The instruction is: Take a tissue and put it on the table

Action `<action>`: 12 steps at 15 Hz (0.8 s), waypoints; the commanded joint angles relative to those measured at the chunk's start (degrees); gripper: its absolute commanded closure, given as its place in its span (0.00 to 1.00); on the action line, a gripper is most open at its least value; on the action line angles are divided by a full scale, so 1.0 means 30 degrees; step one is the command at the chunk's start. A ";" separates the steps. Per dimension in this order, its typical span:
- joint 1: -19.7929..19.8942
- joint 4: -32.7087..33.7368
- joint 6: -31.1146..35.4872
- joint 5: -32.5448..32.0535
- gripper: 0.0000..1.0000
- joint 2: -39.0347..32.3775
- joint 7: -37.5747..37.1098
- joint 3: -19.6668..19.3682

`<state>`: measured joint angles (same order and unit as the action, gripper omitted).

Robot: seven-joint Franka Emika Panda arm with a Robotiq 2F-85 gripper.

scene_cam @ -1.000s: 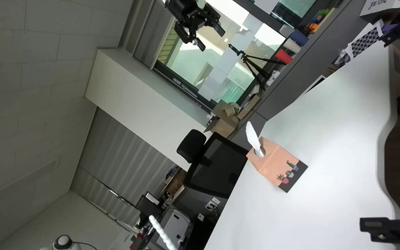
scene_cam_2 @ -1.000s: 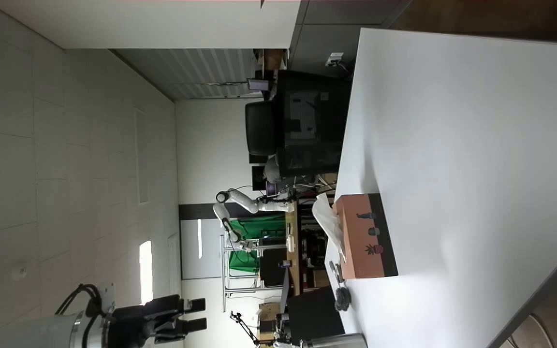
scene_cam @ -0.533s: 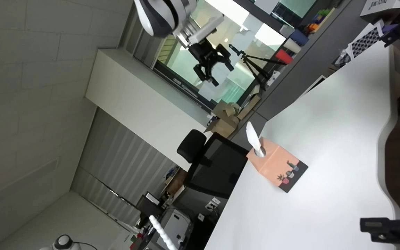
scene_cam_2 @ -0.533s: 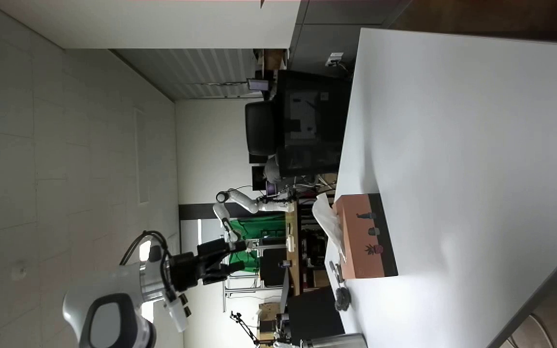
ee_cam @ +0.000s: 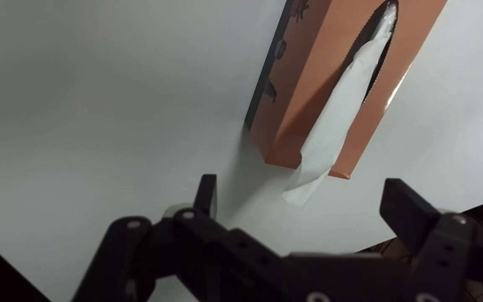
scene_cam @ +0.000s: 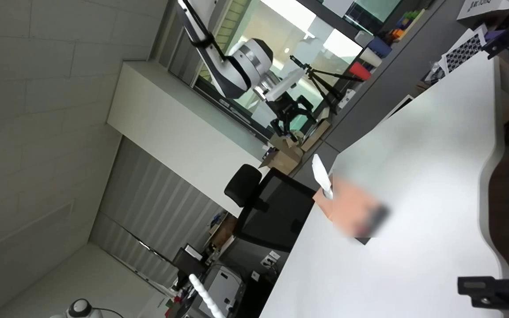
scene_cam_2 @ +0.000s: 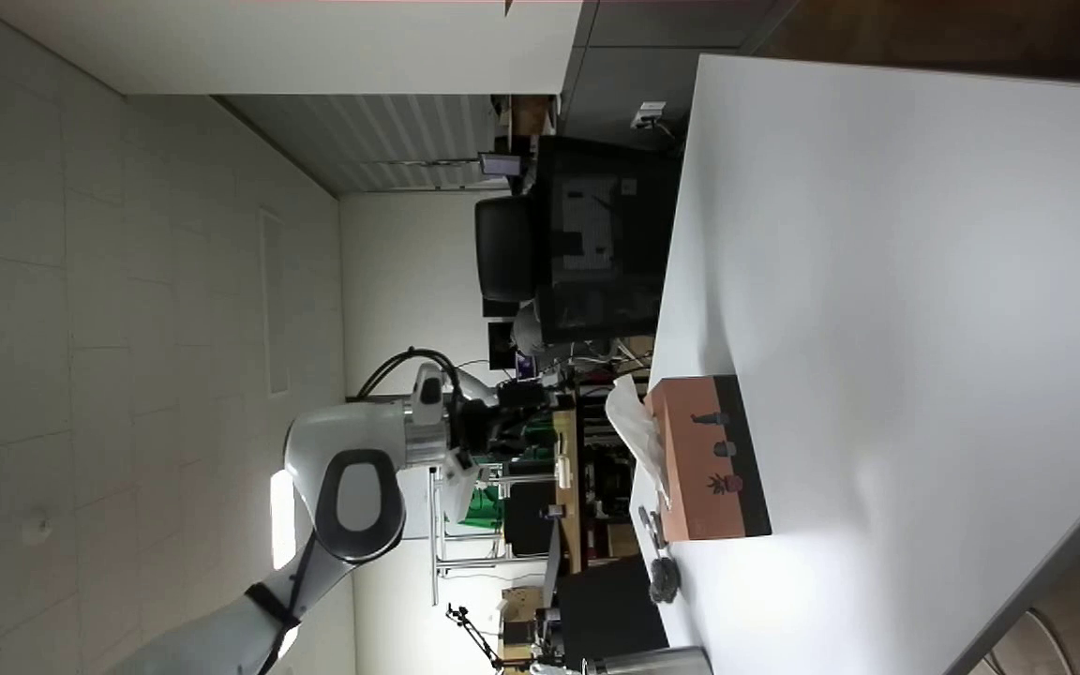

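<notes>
On the white bench [scene_cam_2: 924, 281] stands an orange tissue box [scene_cam_2: 701, 459] with a tissue [ee_cam: 338, 117] sticking out, and the hand [ee_cam: 302, 197] hangs higher up, spread wide, holding nothing.

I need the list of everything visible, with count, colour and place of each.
table: one, white, foreground of both exterior views
tissue box: one, orange with dark base, on the table
tissue: one showing, white, sticking out of the tissue box
small item: one, dark, near the tissue box, type unclear
cylinder: one, silver, edge of an exterior view
office chair: at least one, black, beyond the table
window: at least one, dark-framed, background
tripod: one, black, by the window
cardboard boxes: several, brown, near the window
containers: several, red, white and blue, near the tripod
background clutter: uncounted, mixed colours, along walls
robot arm: one, white and black, in both exterior views
gripper: one, black, open, apart from the tissue
</notes>
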<state>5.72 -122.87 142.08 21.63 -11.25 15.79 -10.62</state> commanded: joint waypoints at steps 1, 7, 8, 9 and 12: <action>0.1538 0.3528 -0.1688 0.1129 0.00 -0.3700 0.0126 0.1342; 0.3303 0.6099 -0.4412 0.2017 0.00 -0.6928 0.0443 0.3626; 0.3467 0.6412 -0.4945 0.2265 0.00 -0.7262 0.0474 0.3888; 0.3637 0.6663 -0.5431 0.2536 0.25 -0.7529 0.0611 0.4146; 0.3711 0.6991 -0.6049 0.2875 0.40 -0.7927 0.0768 0.4517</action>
<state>15.61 -104.86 127.11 28.80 -33.42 17.36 1.47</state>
